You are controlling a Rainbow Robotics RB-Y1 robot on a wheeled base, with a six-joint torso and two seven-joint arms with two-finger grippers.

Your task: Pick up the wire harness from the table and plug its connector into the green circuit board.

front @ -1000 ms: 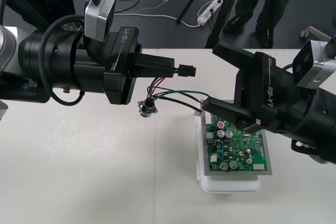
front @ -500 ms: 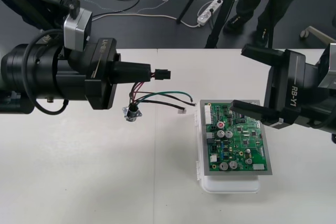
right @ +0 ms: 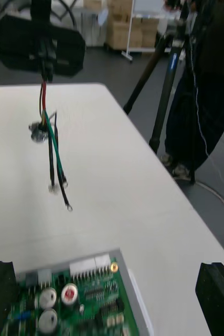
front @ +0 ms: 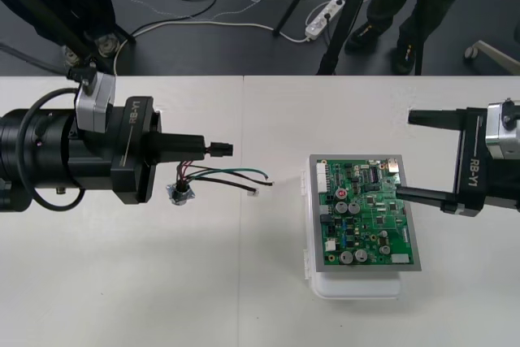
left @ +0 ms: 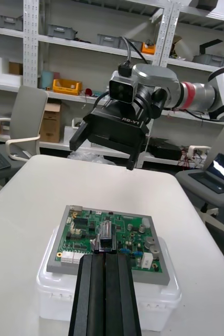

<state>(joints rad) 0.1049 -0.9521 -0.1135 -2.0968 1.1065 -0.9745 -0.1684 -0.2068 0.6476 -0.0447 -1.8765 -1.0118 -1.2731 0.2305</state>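
At left centre of the front view, the left gripper (front: 215, 149), clamped shut on the plug (front: 222, 149) of the harness (front: 231, 173), has drawn back from the board (front: 366, 217), while the right gripper (front: 403, 154), wide open and empty, has retreated rightward, so plugging looks undone.

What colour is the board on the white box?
The circuit board is green, clearest in the front view.

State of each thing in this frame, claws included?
circuit board: flat on white base, no harness attached.
wire harness: held by its plug, wires hanging, not plugged in.
left claw: shut on the plug.
right claw: open, at the circuit board's right side.
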